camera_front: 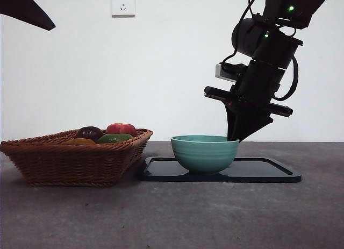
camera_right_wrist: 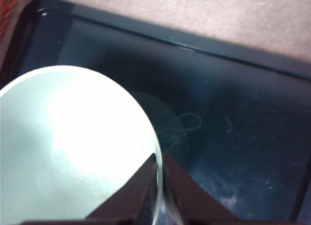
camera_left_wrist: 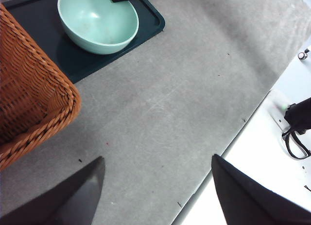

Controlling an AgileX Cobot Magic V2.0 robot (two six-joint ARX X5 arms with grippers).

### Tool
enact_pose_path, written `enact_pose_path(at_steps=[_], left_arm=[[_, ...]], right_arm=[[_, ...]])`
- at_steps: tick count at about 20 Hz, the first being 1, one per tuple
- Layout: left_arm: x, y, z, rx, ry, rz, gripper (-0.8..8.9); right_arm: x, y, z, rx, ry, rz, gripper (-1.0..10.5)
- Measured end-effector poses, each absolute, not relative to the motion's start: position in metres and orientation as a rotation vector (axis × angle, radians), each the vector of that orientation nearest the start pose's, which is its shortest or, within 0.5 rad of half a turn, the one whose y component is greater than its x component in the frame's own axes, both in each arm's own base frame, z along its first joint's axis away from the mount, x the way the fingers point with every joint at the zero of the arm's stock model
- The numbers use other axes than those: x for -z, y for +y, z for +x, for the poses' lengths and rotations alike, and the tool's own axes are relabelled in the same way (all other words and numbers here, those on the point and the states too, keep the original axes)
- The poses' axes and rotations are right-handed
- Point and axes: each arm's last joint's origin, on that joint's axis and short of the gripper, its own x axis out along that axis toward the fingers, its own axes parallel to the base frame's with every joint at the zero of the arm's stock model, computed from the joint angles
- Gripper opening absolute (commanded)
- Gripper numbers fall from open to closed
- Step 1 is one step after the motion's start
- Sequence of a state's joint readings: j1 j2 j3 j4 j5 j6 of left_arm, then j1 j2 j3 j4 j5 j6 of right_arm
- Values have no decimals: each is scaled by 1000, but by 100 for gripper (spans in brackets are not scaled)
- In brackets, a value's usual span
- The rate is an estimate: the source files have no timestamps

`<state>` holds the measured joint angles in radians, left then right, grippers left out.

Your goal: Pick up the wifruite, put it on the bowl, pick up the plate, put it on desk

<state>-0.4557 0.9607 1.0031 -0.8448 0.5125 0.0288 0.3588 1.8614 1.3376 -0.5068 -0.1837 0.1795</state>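
Your right gripper (camera_right_wrist: pixel 159 179) has its two black jaws pinched on the rim of the mint-teal bowl (camera_front: pixel 205 152), one jaw inside the rim and one outside, as the right wrist view shows up close. In the front view you see that arm reach down from the upper right, its tip meeting the bowl's far right edge. The bowl sits on a dark glossy tray (camera_front: pixel 269 173), toward the tray's left end, and the tray lies flat on the grey desk (camera_front: pixel 172 217).

Just left of the tray stands a woven wicker basket (camera_front: pixel 64 163), its near corner close to the tray's edge. Over its rim you can make out a dark purple fruit (camera_front: pixel 89 133), a red fruit (camera_front: pixel 121 128), a green fruit (camera_front: pixel 114 137) and a sliver of orange-brown fruit (camera_front: pixel 79 142) that looks like the wifruite, lying at the basket's front.

Your left gripper (camera_left_wrist: pixel 158 186) hangs with jaws wide apart over bare desk, well away from bowl and basket, holding nothing.
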Motion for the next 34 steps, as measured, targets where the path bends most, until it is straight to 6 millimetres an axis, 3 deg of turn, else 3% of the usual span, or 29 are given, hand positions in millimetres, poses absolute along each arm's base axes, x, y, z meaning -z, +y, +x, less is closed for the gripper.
enact_pose_path(at_steps=[4, 8, 15, 18, 20, 23, 29, 34], left_arm=[[-323, -90, 151, 926, 820, 1, 343], [-323, -90, 151, 926, 820, 1, 343], [-323, -90, 151, 926, 824, 2, 343], [-323, -90, 151, 926, 823, 3, 343], [-323, -90, 151, 927, 822, 6, 343], [-323, -90, 151, 928, 821, 7, 343], [-323, -90, 151, 928, 821, 8, 343], [-323, -90, 151, 928, 822, 7, 343]], right_arm=[[-212, 141, 360, -402, 1052, 70, 8], [-263, 136, 348, -424, 930, 85, 8], [-339, 122, 276, -488, 863, 37, 8], [-357, 117, 244, -529, 806, 28, 8], [-353, 117, 226, -553, 808, 17, 8], [-327, 121, 210, -585, 861, -11, 8], [-266, 139, 196, -644, 930, -30, 8], [-233, 144, 186, -628, 960, -33, 8]])
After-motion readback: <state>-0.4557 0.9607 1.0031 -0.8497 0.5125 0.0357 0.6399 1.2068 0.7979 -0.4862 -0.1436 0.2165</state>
